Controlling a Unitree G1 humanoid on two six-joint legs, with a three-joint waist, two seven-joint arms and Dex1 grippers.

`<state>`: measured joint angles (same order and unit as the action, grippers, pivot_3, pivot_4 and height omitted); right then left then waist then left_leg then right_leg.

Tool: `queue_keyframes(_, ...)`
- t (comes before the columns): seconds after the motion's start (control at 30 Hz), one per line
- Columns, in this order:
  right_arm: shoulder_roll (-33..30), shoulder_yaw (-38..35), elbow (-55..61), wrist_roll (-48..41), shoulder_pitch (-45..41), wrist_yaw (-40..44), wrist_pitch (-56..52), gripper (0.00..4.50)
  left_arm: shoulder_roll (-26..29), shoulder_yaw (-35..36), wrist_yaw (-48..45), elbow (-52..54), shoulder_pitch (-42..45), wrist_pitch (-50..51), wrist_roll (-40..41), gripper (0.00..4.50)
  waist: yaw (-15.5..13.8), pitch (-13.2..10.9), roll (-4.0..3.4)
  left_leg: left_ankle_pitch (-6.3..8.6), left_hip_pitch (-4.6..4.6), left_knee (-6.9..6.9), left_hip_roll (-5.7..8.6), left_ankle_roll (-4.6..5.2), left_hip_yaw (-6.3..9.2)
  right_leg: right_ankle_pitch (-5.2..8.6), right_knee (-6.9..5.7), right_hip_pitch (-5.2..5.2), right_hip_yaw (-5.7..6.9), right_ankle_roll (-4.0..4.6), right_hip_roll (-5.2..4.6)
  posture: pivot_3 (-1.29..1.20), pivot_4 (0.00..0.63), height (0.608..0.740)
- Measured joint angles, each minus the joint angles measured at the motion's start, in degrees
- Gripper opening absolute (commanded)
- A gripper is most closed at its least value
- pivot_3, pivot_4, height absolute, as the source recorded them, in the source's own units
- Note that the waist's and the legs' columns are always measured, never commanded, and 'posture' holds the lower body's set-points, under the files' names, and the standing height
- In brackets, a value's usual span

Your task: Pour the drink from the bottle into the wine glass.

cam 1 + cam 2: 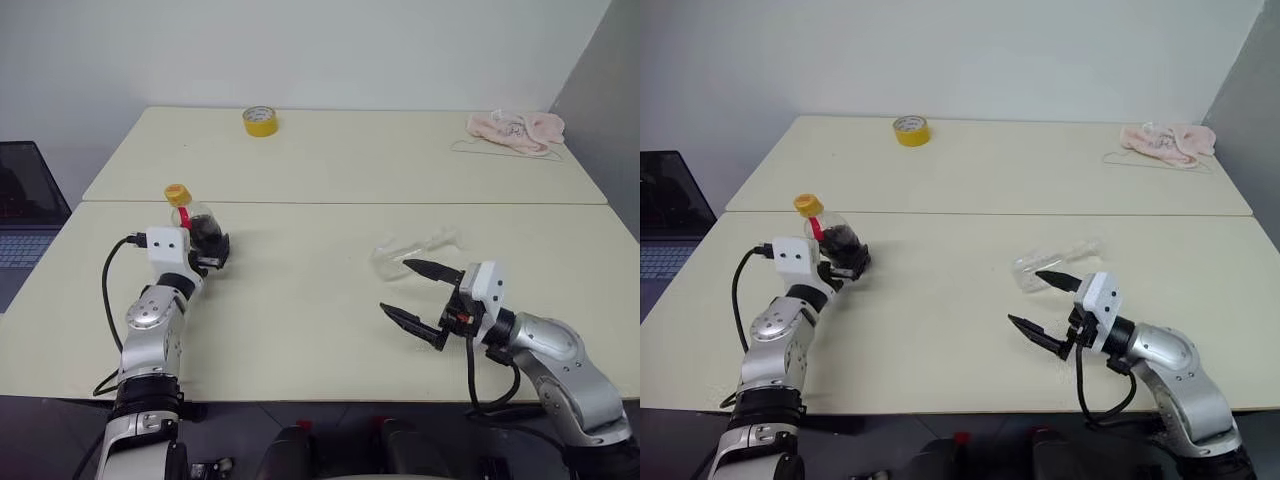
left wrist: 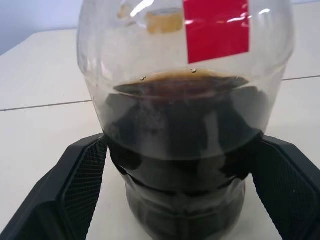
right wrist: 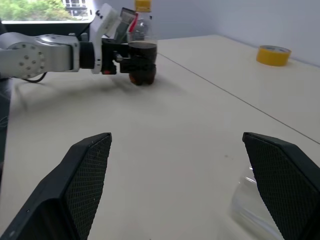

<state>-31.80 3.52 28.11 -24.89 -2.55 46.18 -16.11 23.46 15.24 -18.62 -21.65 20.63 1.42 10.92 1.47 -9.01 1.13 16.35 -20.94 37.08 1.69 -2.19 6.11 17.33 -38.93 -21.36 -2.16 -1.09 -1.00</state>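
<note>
The bottle (image 1: 197, 222) is sitting on the left side of the near table (image 1: 300, 330), close to the line where the two tables are meeting. It is standing up with its yellow cap (image 1: 178, 193) on and a red label just under the cap. The drink (image 2: 182, 145) is dark and is filling about the lower half of it. Your left gripper (image 1: 213, 251) is reaching around the bottom of the bottle, with one black finger on each side. In the left wrist view, the fingers (image 2: 75, 185) are sitting right beside the bottle's round sides. They are spread wide, and you cannot tell if they are squeezing it yet.

The wine glass (image 1: 415, 250) is lying on its side on the right part of the same table, well apart from the bottle. It is clear and hard to see against the pale top.

Your right gripper (image 1: 422, 295) is hanging just in front of the fallen glass and is pointing across the table toward the left. Its fingers are spread wide and are holding nothing. The far finger tip is sitting very near the glass, but you cannot tell if it is touching.

On the far table, a yellow tape roll (image 1: 260, 121) is lying near the back edge. A pink cloth (image 1: 517, 130) is lying at the far right corner.
</note>
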Motion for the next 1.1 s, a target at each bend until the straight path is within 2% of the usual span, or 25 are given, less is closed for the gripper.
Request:
queue_keyframes(0.33, -2.5, 2.2, 0.6, -1.5, -8.3, 4.0, -4.1, 4.5, 0.1, -0.9, -1.0, -1.5, 1.5, -0.7, -0.8, 4.46, 0.0, 0.0, 0.08, 0.0, -0.01, 0.0, 0.0, 0.0, -0.01, 0.0, 0.01, -0.01, -0.01, 0.0, -0.01, 0.0, 0.15, 0.74)
queue_keyframes(0.63, 1.4, 2.1, -2.2, -4.9, -14.0, 2.3, -8.5, 4.5, 0.1, -1.3, -1.3, -1.6, 1.5, -0.7, -0.8, 4.46, 0.0, -0.1, 0.1, 0.0, -0.03, 0.0, 0.0, -0.01, -0.01, 0.0, 0.02, -0.03, -0.02, 0.0, -0.03, 0.0, 0.15, 0.74)
queue_keyframes(0.83, 1.7, 2.1, -2.4, -5.4, -14.2, 2.1, -9.0, 4.5, 0.1, -1.3, -2.1, -1.6, 1.5, -0.7, -0.8, 4.46, 0.0, -0.1, 0.11, 0.0, -0.04, 0.0, 0.01, 0.0, -0.01, 0.0, 0.03, -0.04, -0.01, 0.0, -0.03, 0.0, 0.15, 0.74)
queue_keyframes(0.93, 1.9, 2.1, -2.4, -5.4, -14.2, 1.9, -9.0, 4.5, 0.1, -1.3, -2.3, -1.6, 1.5, -0.7, -0.7, 3.86, 0.0, -0.1, 0.1, 0.0, -0.04, 0.0, 0.01, 0.0, -0.01, 0.0, 0.03, -0.04, 0.0, 0.0, -0.03, 0.0, 0.15, 0.74)
queue_keyframes(1.1, 2.6, 2.2, -2.4, -5.4, -14.2, 1.1, -9.0, 4.5, 0.1, -1.3, -3.4, -1.7, 1.5, -0.7, -0.6, 2.49, 0.0, -0.1, 0.11, 0.0, -0.04, 0.0, 0.01, 0.0, -0.01, 0.0, 0.03, -0.04, -0.01, 0.0, -0.03, 0.0, 0.15, 0.74)
